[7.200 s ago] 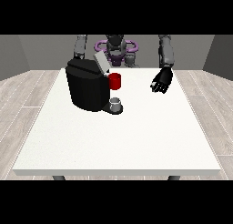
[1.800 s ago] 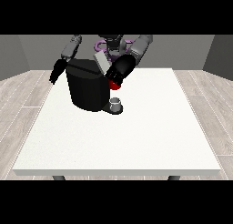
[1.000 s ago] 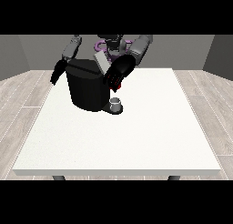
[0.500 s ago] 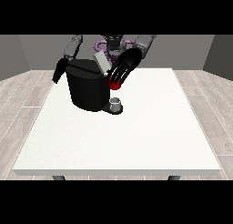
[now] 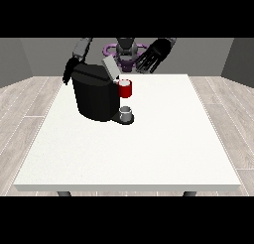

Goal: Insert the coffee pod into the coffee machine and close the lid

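raised off the coffee machine, the hand at the view's right hangs open-fingered.

I see a matt white table, smooth throughout. The coffee machine looks like dull black plastic. Beyond, the floor shows pale wood planks with visible grain.
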